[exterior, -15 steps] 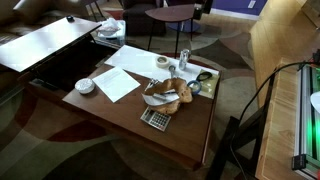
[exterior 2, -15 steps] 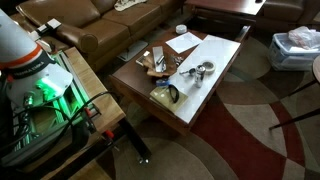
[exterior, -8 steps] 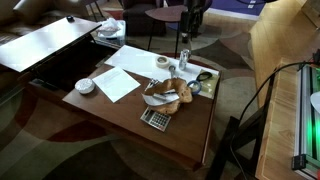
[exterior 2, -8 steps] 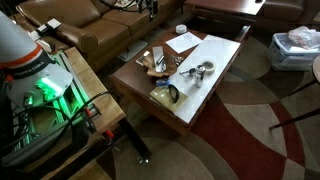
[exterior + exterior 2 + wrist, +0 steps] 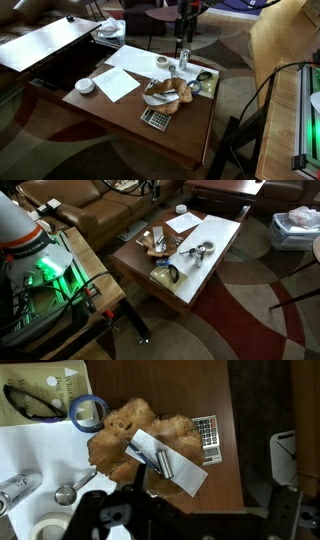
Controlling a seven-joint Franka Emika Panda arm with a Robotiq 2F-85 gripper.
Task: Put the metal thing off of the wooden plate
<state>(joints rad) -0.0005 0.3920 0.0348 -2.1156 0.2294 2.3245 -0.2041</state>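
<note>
The wooden plate (image 5: 120, 435) is a light-brown dish with an uneven outline near the middle of the dark table; it shows in both exterior views (image 5: 178, 95) (image 5: 157, 246). A white slip of paper lies across it, and the metal thing (image 5: 160, 460), a small shiny silvery piece, rests on that paper over the plate. My gripper (image 5: 210, 475) hangs high above the table. Its dark fingers stand wide apart and hold nothing.
A flat grey keypad (image 5: 207, 438) lies right beside the plate. A blue tape ring (image 5: 88, 412), glasses (image 5: 35, 402), metal measuring spoons (image 5: 65, 492) and white sheets (image 5: 120, 82) lie around it. A white bowl (image 5: 85, 85) stands near one table corner. A couch (image 5: 110, 210) is close by.
The arm has come into view at the top of an exterior view and shifted slightly sideways above the table. The things on the table have not moved.
</note>
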